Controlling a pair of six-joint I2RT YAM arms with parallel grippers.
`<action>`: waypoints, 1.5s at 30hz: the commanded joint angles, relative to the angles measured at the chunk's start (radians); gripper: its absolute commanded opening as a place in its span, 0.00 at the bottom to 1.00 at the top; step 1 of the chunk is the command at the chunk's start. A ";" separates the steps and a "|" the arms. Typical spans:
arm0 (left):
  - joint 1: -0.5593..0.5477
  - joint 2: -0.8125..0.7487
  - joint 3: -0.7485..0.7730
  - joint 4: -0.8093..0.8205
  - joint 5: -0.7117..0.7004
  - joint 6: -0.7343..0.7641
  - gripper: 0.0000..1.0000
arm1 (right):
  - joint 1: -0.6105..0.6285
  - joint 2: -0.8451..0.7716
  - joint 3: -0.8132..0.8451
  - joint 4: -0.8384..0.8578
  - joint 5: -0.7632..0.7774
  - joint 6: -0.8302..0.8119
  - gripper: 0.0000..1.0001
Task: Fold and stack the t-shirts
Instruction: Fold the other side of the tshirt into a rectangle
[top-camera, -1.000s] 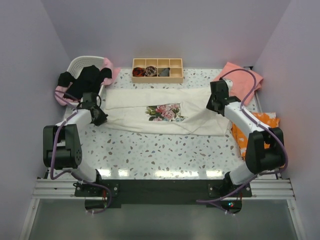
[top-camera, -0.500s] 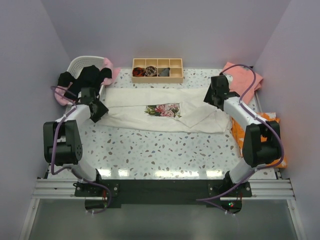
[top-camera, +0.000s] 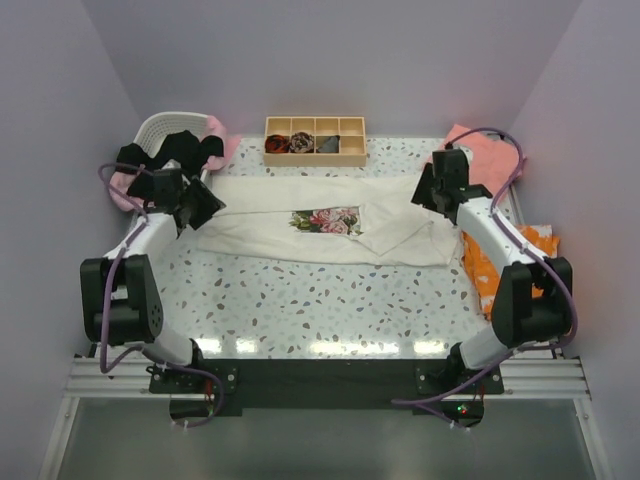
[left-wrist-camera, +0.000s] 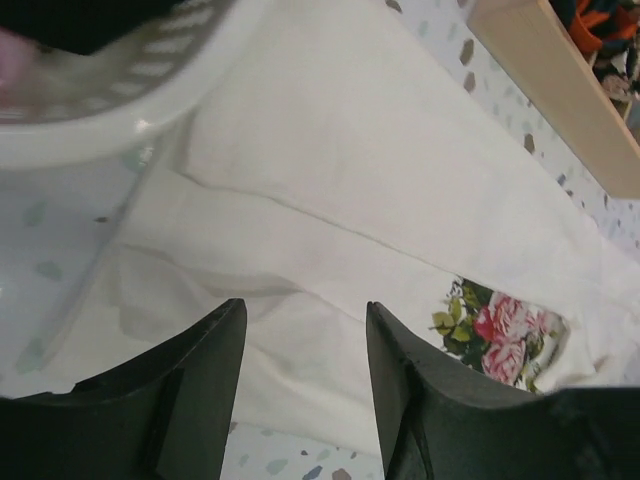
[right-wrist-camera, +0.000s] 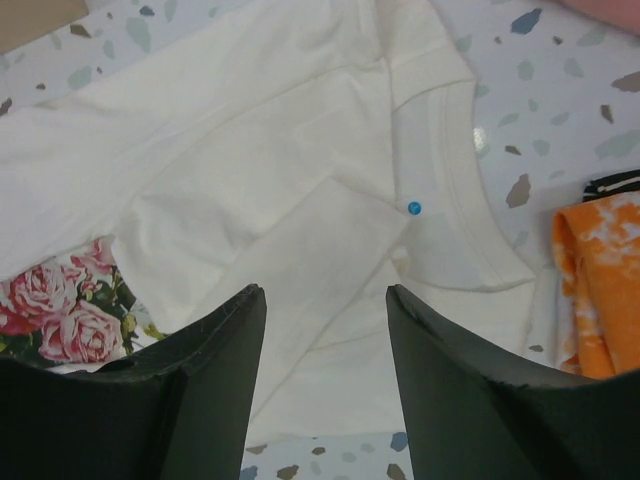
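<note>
Found the cream-white t-shirt (top-camera: 300, 235) lying folded into a long band on the bench (top-camera: 300, 300), just in front of the wooden box (top-camera: 315, 140), rose print up. Saw left jaws parted and empty above its end left of the box. Saw right jaws likewise parted, gripping nothing, above the collar end right of the box. Noted a salmon-pink t-shirt (top-camera: 495, 165) farther right of the box.
</note>
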 joint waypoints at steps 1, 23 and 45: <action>-0.032 0.133 0.021 0.163 0.357 0.053 0.55 | -0.001 0.052 -0.054 -0.024 -0.211 0.048 0.54; -0.119 0.236 0.013 0.132 0.233 0.071 0.46 | 0.010 0.111 -0.250 0.170 -0.558 0.218 0.52; -0.120 0.222 0.026 0.069 0.135 0.096 0.45 | 0.013 0.154 -0.220 0.237 -0.562 0.205 0.06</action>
